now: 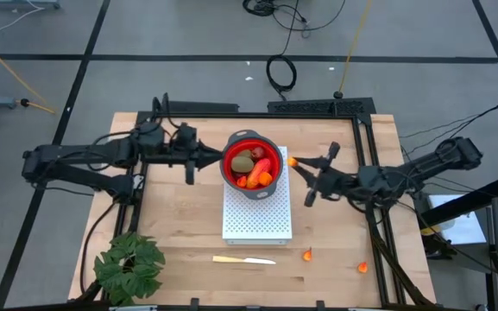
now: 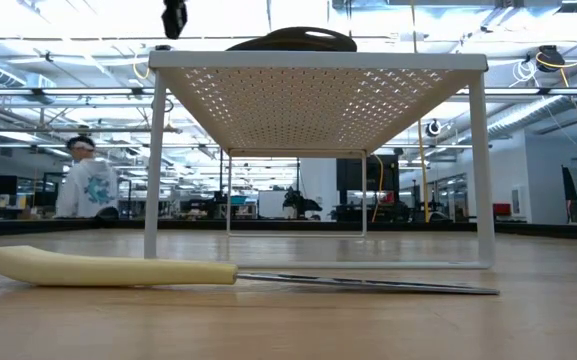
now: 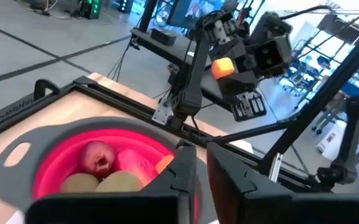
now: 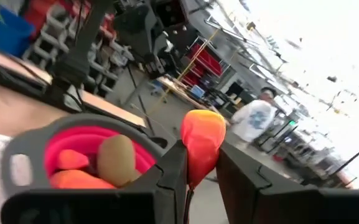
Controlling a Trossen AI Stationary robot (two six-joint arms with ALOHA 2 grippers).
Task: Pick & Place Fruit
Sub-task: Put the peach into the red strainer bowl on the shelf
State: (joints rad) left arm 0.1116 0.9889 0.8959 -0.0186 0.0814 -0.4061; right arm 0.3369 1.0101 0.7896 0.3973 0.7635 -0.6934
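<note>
A red bowl (image 1: 249,164) with a grey rim stands on a white perforated riser (image 1: 257,220). It holds olive-brown ovals, a dark red ball and red-orange pieces (image 3: 98,158). My left gripper (image 1: 219,158) is at the bowl's left rim, its fingers nearly together. My right gripper (image 1: 299,162) is just right of the bowl and shut on a small orange fruit piece (image 4: 201,146), which also shows in the left wrist view (image 3: 223,67). Two tiny orange bits (image 1: 307,254) (image 1: 362,267) lie on the table at the near right. My left gripper comes level from the table's left at the bowl's left rim (image 3: 178,148). Both fingers are just above the rim, with no red wall between them. The bowl stays on the riser. My right gripper pinches the orange piece's lower end (image 4: 195,177) between its two fingertips. The fingers come about level from the table's right. The piece stands up above the fingertips, lifted clear and beside the bowl's right rim.
A pale yellow knife (image 1: 244,259) lies on the table near the riser's front edge. A green leafy plant (image 1: 128,266) sits at the near left corner. A black frame (image 1: 322,108) runs along the far edge. A person (image 2: 86,185) stands in the room beyond.
</note>
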